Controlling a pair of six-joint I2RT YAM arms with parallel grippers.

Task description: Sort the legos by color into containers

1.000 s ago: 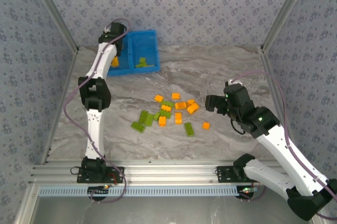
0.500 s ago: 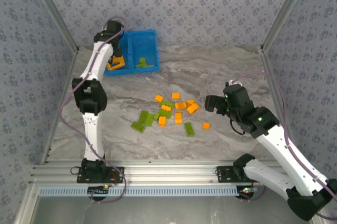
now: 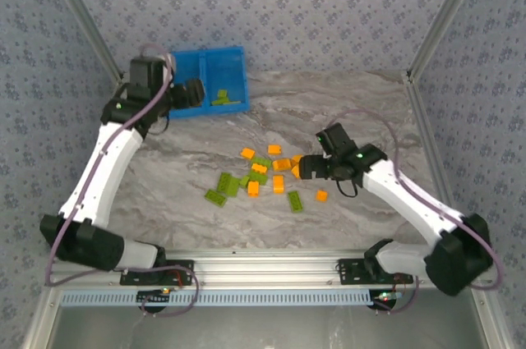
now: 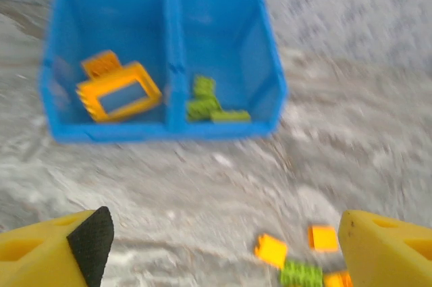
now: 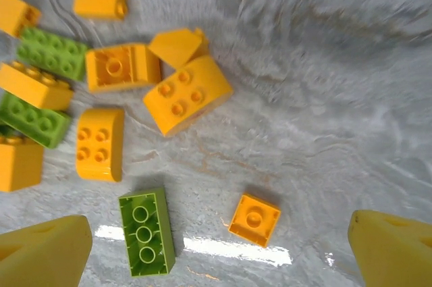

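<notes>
Now left gripper [image 3: 194, 92] back from bin [image 3: 237, 52]

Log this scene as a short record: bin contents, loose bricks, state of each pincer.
Bin: blue bin, far left of the table, two compartments
Left compartment: orange frame piece plus one more orange brick
Right compartment: lime green bricks
Loose bricks: orange and green pile mid-table
Left pincer: open, empty, near the bin
Right pincer: open, empty, above the pile's right edge
</notes>
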